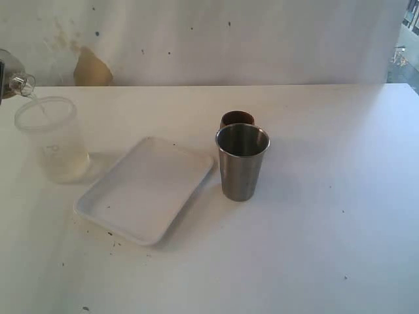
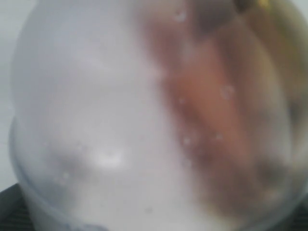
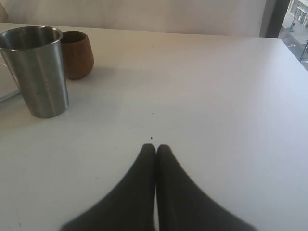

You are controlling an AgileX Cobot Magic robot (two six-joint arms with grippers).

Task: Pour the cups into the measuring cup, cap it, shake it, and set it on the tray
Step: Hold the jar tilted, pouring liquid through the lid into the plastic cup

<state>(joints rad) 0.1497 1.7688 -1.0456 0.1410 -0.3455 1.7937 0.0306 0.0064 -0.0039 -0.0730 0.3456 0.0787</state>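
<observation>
The steel tumbler [image 1: 242, 162] [image 3: 37, 72] stands upright mid-table, and the brown wooden cup [image 1: 237, 118] [image 3: 77, 54] sits just behind it. The white tray [image 1: 147, 190] lies to their left with nothing on it. The measuring cup with its scale is left of the tray. At the far left edge a clear narrow-mouthed bottle [image 1: 14, 78] hangs tilted, a thin stream falling from it into the frosted measuring cup [image 1: 52, 139]. That bottle [image 2: 110, 134] fills the left wrist view and hides my left gripper's fingers. My right gripper [image 3: 156, 147] is shut and empty, low over bare table right of the tumbler.
The frosted cup stands just left of the tray's far corner and holds a little pale liquid. A white wall [image 1: 229, 39] runs behind the table. White tabletop [image 1: 340, 196] stretches right of the cups.
</observation>
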